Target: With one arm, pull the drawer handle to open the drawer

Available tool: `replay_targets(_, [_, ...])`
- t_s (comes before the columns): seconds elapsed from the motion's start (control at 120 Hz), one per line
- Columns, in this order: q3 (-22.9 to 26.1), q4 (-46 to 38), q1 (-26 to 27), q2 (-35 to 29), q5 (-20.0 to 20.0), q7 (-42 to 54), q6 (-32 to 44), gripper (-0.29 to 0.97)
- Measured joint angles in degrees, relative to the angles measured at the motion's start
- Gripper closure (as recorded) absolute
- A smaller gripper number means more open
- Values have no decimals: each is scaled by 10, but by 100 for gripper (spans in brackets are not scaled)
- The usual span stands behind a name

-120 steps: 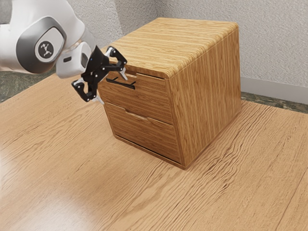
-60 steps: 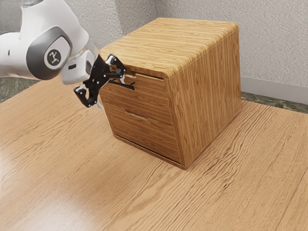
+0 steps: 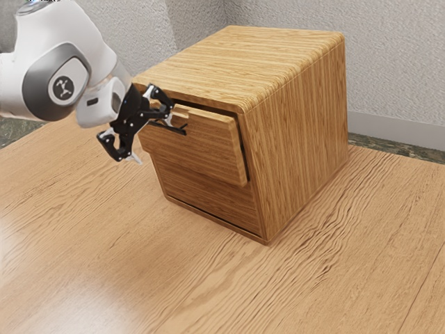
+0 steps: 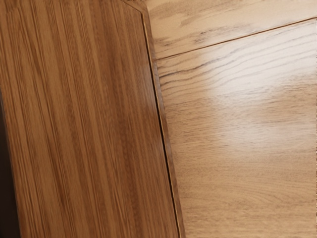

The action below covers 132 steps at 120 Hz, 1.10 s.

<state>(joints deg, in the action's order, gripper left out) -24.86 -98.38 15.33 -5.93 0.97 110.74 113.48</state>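
Note:
The wooden cabinet (image 3: pixel 292 118) stands on the wooden floor with two drawers in its front. Its top drawer (image 3: pixel 201 142) juts out a little from the cabinet face. The drawer's thin black handle (image 3: pixel 177 128) lies along its upper front edge. My black gripper (image 3: pixel 153 137) is at the handle end nearer the exterior view's left, its upper finger against the bar and its lower finger well below. The fingers stand wide apart, so the gripper is open. Seen from the wrist, the drawer front (image 4: pixel 84 124) is close under my hand.
The lower drawer (image 3: pixel 208 191) sits flush in the cabinet. Bare wooden floor (image 3: pixel 104 250) stretches in front of the cabinet and toward the exterior view's right. A grey wall (image 3: pixel 396 56) runs behind. Floor (image 4: pixel 237 124) lies beside the drawer front in the wrist view.
My gripper reached the handle, then drew back toward the exterior view's left. The top drawer, flush before, has slid out a little with it.

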Motion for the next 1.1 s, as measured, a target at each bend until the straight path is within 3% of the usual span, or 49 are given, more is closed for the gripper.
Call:
replay_targets(0.35, [-8, -38, 9, -41, 10, 0, 0, 8])
replay_targets(0.45, [-55, -45, 58, -52, 14, -1, 1, 12])
replay_targets(0.567, [-77, -43, 87, -64, 17, -1, 1, 29])
replay_targets(0.675, [-80, -31, 94, -67, 17, -1, 3, 54])
replay_targets(0.908, [-83, -25, 116, -66, 15, -2, 18, 19])
replay_targets(1.1, [-86, -59, 123, -84, 22, -2, 23, 6])
